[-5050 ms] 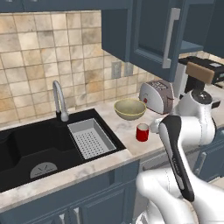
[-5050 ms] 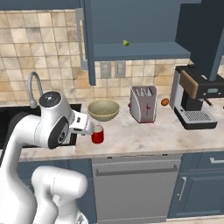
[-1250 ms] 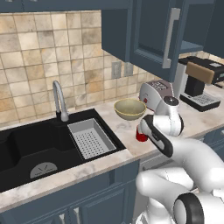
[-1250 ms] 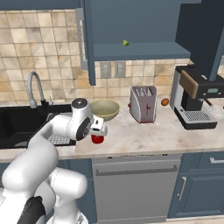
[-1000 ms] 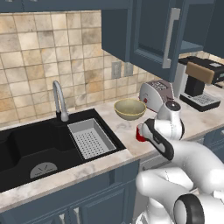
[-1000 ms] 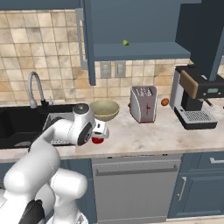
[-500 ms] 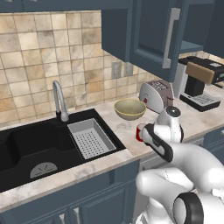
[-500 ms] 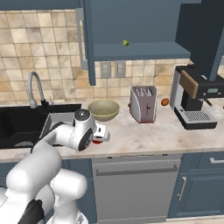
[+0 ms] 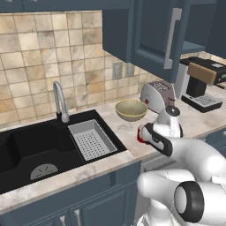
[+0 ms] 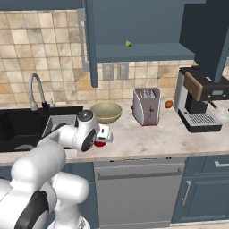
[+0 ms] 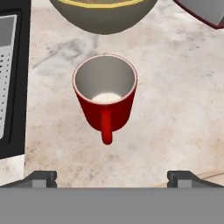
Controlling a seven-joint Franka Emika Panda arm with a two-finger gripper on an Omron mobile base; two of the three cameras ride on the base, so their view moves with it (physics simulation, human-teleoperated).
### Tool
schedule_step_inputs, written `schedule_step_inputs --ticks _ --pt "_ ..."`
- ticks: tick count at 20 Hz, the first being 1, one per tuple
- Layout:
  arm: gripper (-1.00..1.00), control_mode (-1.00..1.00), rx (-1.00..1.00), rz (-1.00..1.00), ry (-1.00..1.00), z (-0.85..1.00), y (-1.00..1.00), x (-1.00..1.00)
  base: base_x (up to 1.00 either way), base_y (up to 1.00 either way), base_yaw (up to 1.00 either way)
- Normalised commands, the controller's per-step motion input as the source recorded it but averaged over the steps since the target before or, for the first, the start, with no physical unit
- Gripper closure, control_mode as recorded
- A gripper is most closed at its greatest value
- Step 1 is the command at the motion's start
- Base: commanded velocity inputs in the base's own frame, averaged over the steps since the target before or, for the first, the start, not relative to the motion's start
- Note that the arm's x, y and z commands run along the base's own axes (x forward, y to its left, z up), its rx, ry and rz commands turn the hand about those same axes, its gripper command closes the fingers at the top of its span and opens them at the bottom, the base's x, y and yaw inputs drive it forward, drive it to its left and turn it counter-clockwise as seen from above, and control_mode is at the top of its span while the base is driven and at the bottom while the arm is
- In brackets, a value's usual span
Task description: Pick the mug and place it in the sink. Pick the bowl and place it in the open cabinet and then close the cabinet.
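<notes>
Mug (image 11: 105, 95) upright near bench (image 11: 175, 109) front edge, just before bowl (image 11: 103, 15); tool (image 11: 111, 178) spread wide, holding nothing; handle faces it, so closing could snag handle and tip mug.

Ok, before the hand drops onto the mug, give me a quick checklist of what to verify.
1. Hand open: ok.
2. Red mug upright on the counter, centred between the finger tips: ok.
3. Mug handle faces the hand, between the tips: ok.
4. Mug stands apart from the bowl: ok.
5. Fingers low enough to close on the mug: not ok, they stand short of it.
6. Sink basin free for the drop: ok.
</notes>
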Motion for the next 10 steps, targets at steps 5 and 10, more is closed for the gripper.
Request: schedule_step_inputs --ticks 5,10 --pt "-1.0 -1.0 0.0 0.0 0.0 -0.05 0.0 0.04 0.0 0.0 0.0" --pt "-1.0 -1.0 0.0 0.0 0.0 -0.09 0.0 0.04 0.0 0.0 0.0"
